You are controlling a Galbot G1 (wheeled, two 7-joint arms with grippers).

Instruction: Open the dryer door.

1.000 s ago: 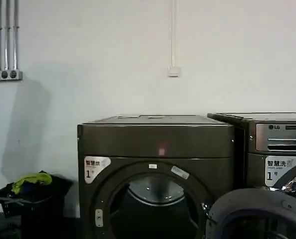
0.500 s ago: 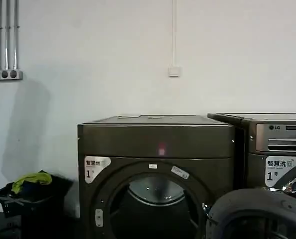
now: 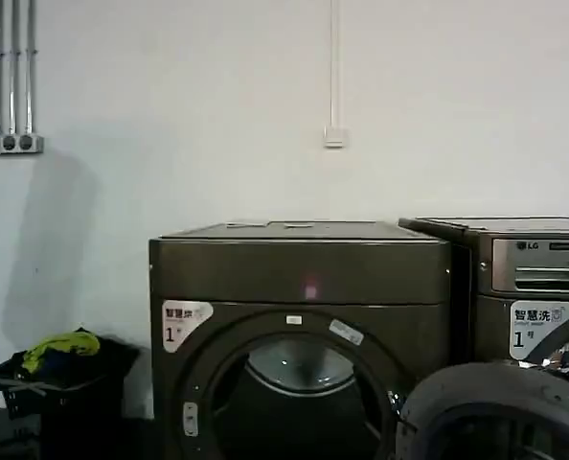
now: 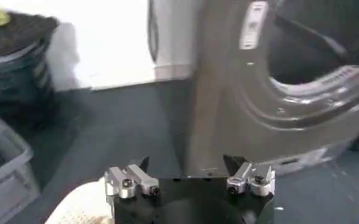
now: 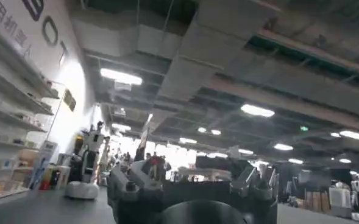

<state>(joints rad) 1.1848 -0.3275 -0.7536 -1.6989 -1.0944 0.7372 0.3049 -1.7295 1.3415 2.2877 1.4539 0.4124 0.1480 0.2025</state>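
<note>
The dryer point(image 3: 299, 268) is the dark bronze-grey box with a pink light and a sticker marked "1". Its round opening point(image 3: 299, 383) is uncovered and the drum shows inside. The dryer door point(image 3: 495, 393) stands swung out to the right, dark grey back side toward me, low at the right of the head view. My left gripper point(image 4: 188, 167) is open and holds nothing. It hovers low before the dryer's point(image 4: 228, 109) lower left front corner, apart from it. My right gripper point(image 5: 191, 173) points away toward the ceiling and a hall.
An LG-marked machine point(image 3: 534, 259) stands right of the dryer, with a narrow dark gap between them. A black basket point(image 3: 59, 369) with yellow-green cloth sits on the floor to the left, by the wall. In the left wrist view a grey crate point(image 4: 2, 164) lies near that basket point(image 4: 14, 55), with dark bare floor between.
Almost nothing has moved. A shiny patch above the open door at the right edge of the head view has sunk slightly.
</note>
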